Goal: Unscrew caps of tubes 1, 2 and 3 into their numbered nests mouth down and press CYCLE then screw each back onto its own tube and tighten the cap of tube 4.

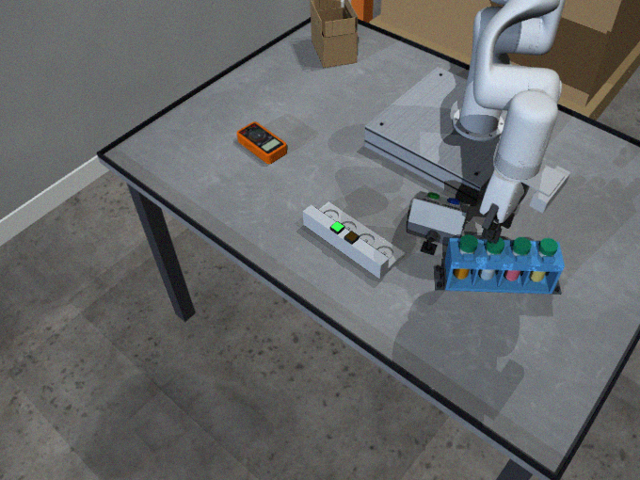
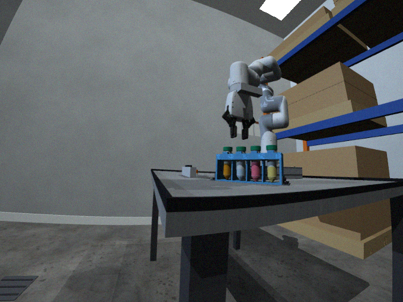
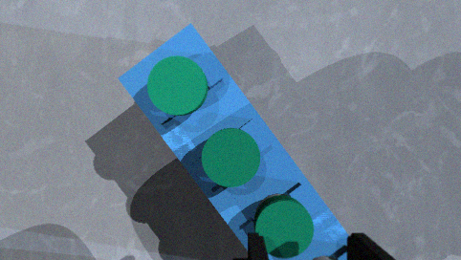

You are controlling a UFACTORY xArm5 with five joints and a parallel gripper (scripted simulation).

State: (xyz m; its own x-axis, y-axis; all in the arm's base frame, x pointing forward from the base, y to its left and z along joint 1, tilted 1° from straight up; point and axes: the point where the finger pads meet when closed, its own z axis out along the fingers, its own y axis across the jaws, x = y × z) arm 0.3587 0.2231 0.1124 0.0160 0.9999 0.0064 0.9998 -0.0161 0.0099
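Observation:
A blue tube rack (image 1: 502, 283) (image 2: 248, 155) (image 3: 188, 48) holds four tubes, each with a green cap on it (image 1: 468, 243) (image 1: 495, 246) (image 1: 521, 245) (image 1: 548, 245). My gripper (image 1: 490, 228) (image 2: 239, 133) (image 3: 310, 250) is partly open and empty. It hangs a short way above the rack, over the second cap from the left (image 2: 240, 148) (image 3: 284, 228). The white cap tray (image 1: 320, 223) has empty nests, its green lamp (image 1: 336, 227) is lit and its amber lamp (image 1: 350, 237) is dark. The key housing (image 1: 435, 216) carries the green key (image 1: 433, 196) and the blue key (image 1: 454, 200).
An orange multimeter (image 1: 262, 141) lies at the left. A cardboard box (image 1: 334, 30) stands at the far edge. The arm's grey base plate (image 1: 410, 122) lies behind the rack. A small black part (image 1: 428, 246) sits beside the rack.

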